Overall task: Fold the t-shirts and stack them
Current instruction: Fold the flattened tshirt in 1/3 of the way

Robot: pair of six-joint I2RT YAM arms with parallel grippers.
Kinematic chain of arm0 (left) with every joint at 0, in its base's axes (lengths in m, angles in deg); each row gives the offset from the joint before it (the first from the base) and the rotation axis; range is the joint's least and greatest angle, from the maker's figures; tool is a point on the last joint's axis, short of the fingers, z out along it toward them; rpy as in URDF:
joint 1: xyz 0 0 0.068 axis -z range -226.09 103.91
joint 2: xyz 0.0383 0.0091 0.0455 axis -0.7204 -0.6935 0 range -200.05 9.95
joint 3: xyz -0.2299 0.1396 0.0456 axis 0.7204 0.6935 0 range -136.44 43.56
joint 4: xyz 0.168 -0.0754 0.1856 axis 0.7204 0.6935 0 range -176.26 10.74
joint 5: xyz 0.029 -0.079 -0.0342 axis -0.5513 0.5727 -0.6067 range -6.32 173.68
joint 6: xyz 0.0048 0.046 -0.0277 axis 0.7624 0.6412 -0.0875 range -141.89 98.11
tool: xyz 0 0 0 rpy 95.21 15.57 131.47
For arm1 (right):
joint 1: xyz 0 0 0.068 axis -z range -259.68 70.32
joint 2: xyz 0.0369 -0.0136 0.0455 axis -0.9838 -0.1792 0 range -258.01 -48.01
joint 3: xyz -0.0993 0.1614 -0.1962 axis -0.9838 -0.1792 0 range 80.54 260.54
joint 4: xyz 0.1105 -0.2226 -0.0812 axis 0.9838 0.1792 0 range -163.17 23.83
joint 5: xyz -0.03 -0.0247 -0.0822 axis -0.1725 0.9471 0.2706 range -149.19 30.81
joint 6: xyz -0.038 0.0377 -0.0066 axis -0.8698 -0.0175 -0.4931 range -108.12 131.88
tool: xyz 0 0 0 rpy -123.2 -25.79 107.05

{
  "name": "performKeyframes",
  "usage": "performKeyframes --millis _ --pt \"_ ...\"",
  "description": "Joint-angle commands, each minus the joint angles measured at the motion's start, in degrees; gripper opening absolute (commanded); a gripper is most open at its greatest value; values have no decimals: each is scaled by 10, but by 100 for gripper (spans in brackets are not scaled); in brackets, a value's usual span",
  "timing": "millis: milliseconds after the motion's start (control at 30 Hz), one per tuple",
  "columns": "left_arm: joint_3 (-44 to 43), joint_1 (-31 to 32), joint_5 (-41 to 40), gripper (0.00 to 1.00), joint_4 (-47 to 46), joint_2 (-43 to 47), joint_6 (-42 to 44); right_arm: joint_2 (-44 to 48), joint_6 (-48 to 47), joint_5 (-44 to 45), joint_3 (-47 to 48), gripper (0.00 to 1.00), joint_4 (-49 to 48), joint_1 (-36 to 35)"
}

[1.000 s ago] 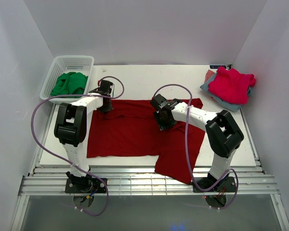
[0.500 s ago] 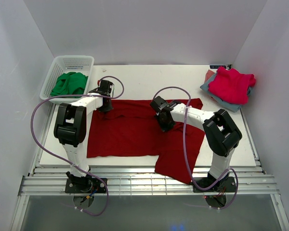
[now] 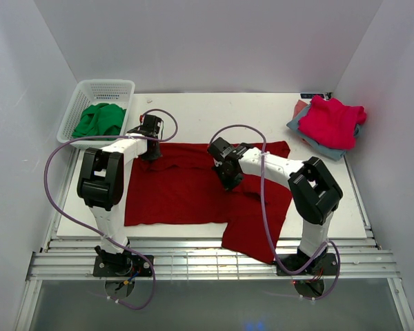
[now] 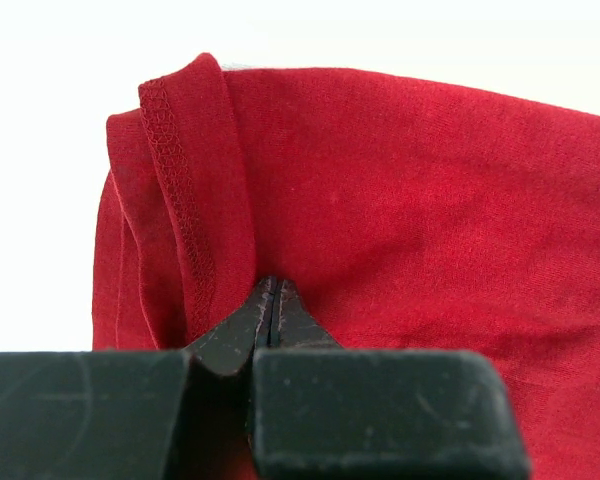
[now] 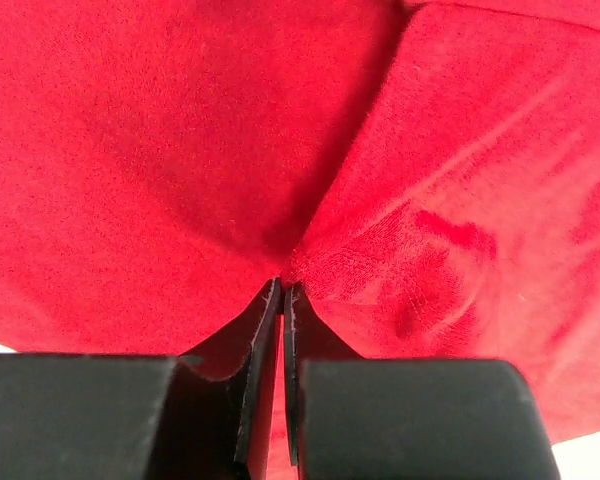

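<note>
Since a second ago: slight leftward shift of the right gripper (image 5: 282, 288) over the cloth, jaws brought together. Below everything, white table (image 3: 214, 110). Across its near middle, dark red t-shirt (image 3: 179, 193) spread flat, right portion hanging past the near edge; not yet folded. Far right corner: pink-red t-shirt (image 3: 331, 121) lying on grey-blue folded t-shirts (image 3: 331, 150), stack already begun. Far left: basket (image 3: 79, 103) holding green cloth (image 3: 100, 118), apparently still waiting. Smallest: right gripper pinched tight on a raised fold near the shirt's middle; left gripper (image 4: 270, 292) clamped on the hemmed far-left corner. Judged stage: opening of the first fold; remaining folds, stacking and the green piece outstanding.
</note>
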State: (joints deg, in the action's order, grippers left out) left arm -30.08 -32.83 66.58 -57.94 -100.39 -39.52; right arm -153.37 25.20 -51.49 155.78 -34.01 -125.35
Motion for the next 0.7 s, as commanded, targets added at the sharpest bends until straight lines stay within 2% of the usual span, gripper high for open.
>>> performKeyframes --millis 0,133,167,200,300,367,500,567,633,667 --pt "0 2 -2 2 -2 36 0 -25 9 -26 15 8 22 -15" --pt "0 2 -4 2 -2 35 0 -26 11 -43 15 9 18 -27" --pt "-1 2 -3 2 -2 34 0 -27 10 -45 17 13 18 -28" --pt "-1 1 -2 1 -2 33 0 -29 9 -45 22 23 20 -30" --pt "-1 2 0 1 -2 31 -1 -23 5 -29 32 34 26 -35" --pt "-2 1 -4 1 -2 32 0 -12 7 11 46 36 30 -35" --pt "-4 2 -16 1 -2 34 0 32 15 116 75 58 31 -29" --pt "-7 2 -21 1 -1 33 2 35 17 161 90 58 31 -7" --pt "-8 1 -29 1 -1 33 5 27 21 162 94 48 31 20" --pt "-10 2 -31 1 -1 33 7 24 20 157 92 39 30 49"
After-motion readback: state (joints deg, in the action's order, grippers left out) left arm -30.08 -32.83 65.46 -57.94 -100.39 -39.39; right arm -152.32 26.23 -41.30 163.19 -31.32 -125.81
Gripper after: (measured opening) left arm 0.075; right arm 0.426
